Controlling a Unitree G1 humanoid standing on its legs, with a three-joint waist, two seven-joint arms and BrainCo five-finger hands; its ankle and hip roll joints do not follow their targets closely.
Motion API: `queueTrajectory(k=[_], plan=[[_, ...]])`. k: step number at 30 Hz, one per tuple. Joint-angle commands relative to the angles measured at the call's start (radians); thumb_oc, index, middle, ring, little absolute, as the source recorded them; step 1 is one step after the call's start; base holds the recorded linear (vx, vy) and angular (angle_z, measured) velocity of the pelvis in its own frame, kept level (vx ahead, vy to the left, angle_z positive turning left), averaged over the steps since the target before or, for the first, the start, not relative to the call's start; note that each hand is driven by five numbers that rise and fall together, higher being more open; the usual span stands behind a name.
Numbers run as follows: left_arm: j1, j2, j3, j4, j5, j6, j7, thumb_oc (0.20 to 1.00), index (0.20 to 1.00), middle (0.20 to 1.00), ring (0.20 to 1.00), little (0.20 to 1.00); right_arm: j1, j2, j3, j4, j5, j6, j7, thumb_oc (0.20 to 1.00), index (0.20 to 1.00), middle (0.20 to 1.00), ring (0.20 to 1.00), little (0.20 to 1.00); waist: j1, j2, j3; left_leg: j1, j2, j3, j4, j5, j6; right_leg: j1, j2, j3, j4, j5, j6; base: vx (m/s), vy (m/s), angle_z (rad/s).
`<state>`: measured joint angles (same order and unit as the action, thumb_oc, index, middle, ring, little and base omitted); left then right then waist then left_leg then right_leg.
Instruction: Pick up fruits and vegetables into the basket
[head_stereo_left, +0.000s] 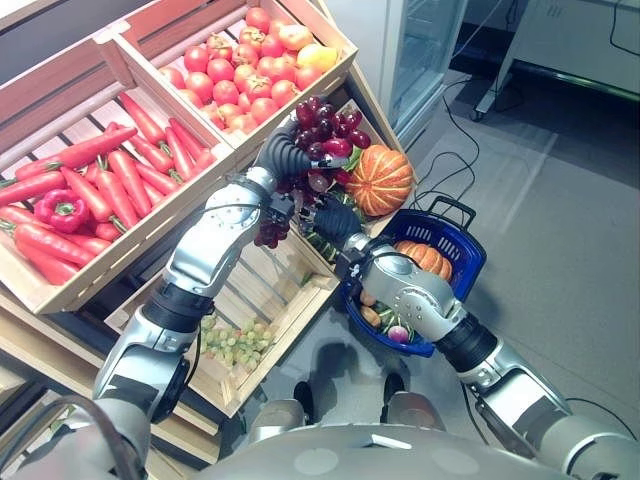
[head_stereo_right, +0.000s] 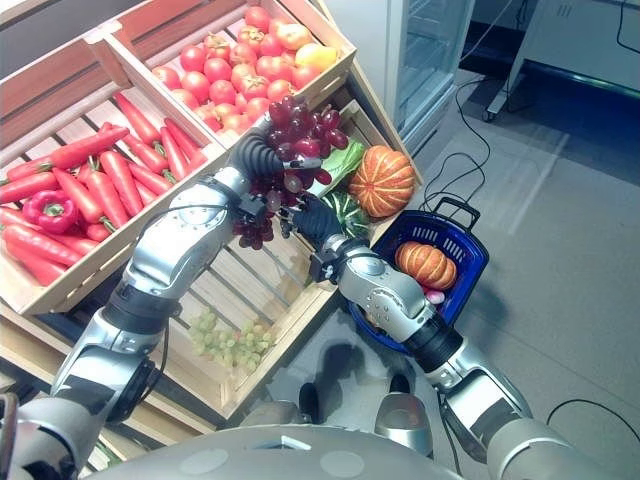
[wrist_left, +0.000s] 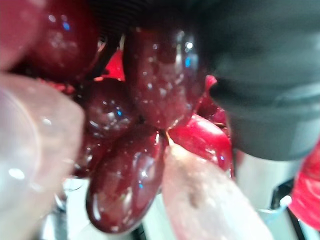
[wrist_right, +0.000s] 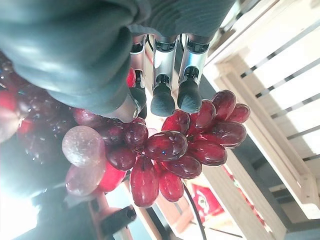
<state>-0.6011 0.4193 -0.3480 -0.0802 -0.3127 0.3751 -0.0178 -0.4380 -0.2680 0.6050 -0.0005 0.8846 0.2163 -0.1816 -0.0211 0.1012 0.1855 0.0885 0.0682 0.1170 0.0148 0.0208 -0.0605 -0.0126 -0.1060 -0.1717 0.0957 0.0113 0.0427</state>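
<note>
Red grapes (head_stereo_right: 300, 135) are what's being handled right now, a dark bunch held up over the wooden crates (head_stereo_right: 290, 290), above the gap between the tomato bin and the lower slatted one. The left hand (head_stereo_right: 262, 165) is buried in the bunch, and whether its fingers are clenched on it can't really be told, since the left wrist view is just grapes pressed against the lens. The right hand (head_stereo_left: 335, 222) is brought up under the bunch from the basket side. Its fingers (wrist_right: 162, 95) are seen straight-ish in its wrist view, tips touching the grapes but not wrapped round them, though it is closed on the bunch, more grip than support.

The basket (head_stereo_left: 470, 245), blue, sits on the floor just right of the crates, with a small pumpkin (head_stereo_left: 425, 258) already inside along with a few other bits. A bigger pumpkin (head_stereo_left: 380, 180) is left in the crate.

So the step looks like mid-carry: grapes lifted, not yet dropped in. Next, the bunch probably needs swinging rightward and down over the basket, clear of the handle, before anything is let go. Loose grapes dangling below could get snagged.
</note>
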Motion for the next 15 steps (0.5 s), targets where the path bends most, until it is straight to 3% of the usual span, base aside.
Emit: queueTrajectory(k=[1, 5, 15], plan=[[-0.075, 0.014, -0.105, 0.055, 0.036, 0.018, -0.064, 1.000, 1.000, 1.000, 1.000, 1.000, -0.182, 0.149, -0.043, -0.185, 0.058, -0.178, 0.140, 0.200, 0.200, 0.200, 0.200, 0.200, -0.032, -0.026, 0.046, -0.033, -0.034, 0.019, 0.087, -0.057, 0.036, 0.009, -0.026, 0.011, 0.108, -0.103, 0.029, -0.10, -0.049, -0.06], [-0.102, 0.020, -0.124, 0.084, 0.062, 0.045, -0.093, 1.000, 1.000, 1.000, 1.000, 1.000, -0.199, 0.128, -0.064, -0.188, 0.047, -0.192, 0.150, 0.200, 0.200, 0.200, 0.200, 0.200, -0.055, 0.001, 0.079, -0.056, -0.036, 0.025, 0.095, -0.047, 0.029, -0.022, -0.028, 0.020, 0.129, -0.106, 0.023, -0.09, -0.016, -0.11], [-0.147, 0.052, -0.151, 0.187, 0.143, 0.045, -0.110, 1.000, 1.000, 1.000, 1.000, 1.000, -0.223, 0.055, -0.122, -0.171, -0.027, -0.207, 0.207, 0.200, 0.200, 0.200, 0.200, 0.200, -0.099, 0.048, 0.127, -0.090, -0.036, 0.035, 0.096, -0.023, 0.013, -0.071, -0.027, 0.034, 0.152, -0.115, 0.008, -0.06, -0.006, -0.06]])
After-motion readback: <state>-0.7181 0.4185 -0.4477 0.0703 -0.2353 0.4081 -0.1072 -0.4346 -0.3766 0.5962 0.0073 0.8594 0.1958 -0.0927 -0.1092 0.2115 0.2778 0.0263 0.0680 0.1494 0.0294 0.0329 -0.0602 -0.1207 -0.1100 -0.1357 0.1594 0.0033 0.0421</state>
